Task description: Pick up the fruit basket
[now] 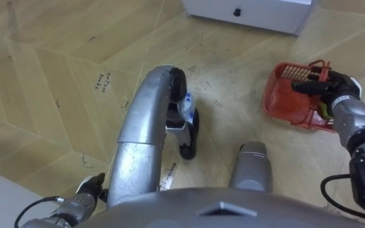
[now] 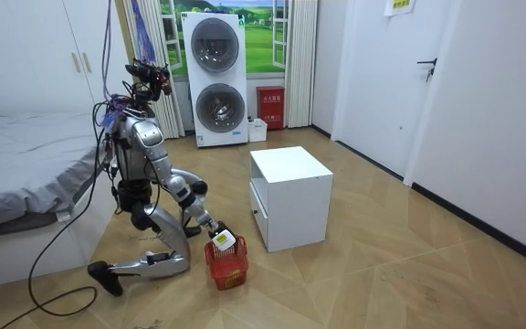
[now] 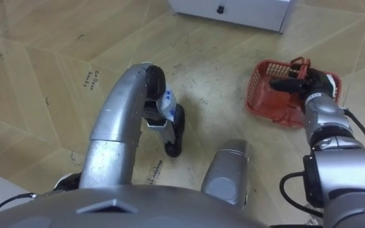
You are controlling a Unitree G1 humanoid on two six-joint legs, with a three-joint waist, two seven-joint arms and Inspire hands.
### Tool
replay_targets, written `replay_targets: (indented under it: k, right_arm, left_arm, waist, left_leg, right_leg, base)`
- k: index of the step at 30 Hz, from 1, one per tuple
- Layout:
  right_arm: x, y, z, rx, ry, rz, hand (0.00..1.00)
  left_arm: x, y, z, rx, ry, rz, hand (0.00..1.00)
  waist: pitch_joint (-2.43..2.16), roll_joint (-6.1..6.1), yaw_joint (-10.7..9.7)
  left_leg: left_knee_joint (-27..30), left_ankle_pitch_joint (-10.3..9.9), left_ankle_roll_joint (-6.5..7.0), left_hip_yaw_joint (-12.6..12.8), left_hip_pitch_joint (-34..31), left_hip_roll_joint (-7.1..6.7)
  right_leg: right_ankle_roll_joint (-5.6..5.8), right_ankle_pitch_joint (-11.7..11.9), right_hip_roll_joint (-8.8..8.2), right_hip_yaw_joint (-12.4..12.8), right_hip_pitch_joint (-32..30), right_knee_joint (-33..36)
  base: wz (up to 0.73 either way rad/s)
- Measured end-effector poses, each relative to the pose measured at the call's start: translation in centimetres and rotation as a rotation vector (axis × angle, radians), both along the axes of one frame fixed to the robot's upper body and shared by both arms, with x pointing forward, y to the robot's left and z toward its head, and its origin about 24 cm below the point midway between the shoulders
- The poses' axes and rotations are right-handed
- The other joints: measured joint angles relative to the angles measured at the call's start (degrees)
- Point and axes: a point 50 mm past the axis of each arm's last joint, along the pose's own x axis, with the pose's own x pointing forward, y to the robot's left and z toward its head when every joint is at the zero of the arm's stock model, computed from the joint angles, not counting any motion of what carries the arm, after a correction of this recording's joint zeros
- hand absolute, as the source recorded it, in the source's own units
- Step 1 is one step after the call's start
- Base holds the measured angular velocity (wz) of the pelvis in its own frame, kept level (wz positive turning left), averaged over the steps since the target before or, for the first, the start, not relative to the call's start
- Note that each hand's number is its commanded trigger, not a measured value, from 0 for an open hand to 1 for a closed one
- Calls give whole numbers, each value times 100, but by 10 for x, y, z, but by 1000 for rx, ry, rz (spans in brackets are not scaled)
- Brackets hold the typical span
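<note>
Red fruit basket [image 1: 289, 100] sits on the wood floor [image 1: 56, 76], under the right hand [image 1: 329, 87] - fingers fairly straight across its rim beside the handle, nothing gripped. Something yellowish inside, mostly hidden. White cabinet [image 1: 252, 14] just beyond the hand. Left hand [image 1: 91, 185] far off low - grip unreadable.

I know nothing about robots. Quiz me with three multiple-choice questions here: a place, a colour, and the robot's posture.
1. Where is the basket? A on a chair; B on the floor by the white cabinet; C on a windowsill.
2. Its colour? A blue; B red; C green.
3. The robot is: A standing; B lying flat; C kneeling.
Answers: B, it sits on the floor beside the cabinet, the right hand at its rim; B, its mesh is red; C, the room view shows it kneeling low.
</note>
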Motion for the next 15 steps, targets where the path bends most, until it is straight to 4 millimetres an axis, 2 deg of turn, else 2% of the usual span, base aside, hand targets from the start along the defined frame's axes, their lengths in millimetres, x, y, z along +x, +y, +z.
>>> replay_targets:
  k: [5, 15]
  right_arm:
    - [-1, 0, -1, 7, 6, 2, 100]
    - [-1, 0, -1, 14, 6, 13, 100]
  left_arm:
    - [1, -1, 0, -15, 0, -3, 0]
    - [7, -2, 0, -23, -16, -4, 0]
  waist:
    - [2, 5, 84]
    - [13, -13, 91]
  left_leg:
    - [0, 0, 0, -1, -52, -1]
    - [0, 0, 0, 0, -75, -10]
  right_leg:
    - [1, 0, -1, -2, -35, 0]
    - [1, 0, -11, -4, -65, -1]
  base:
    - [0]
    - [0]
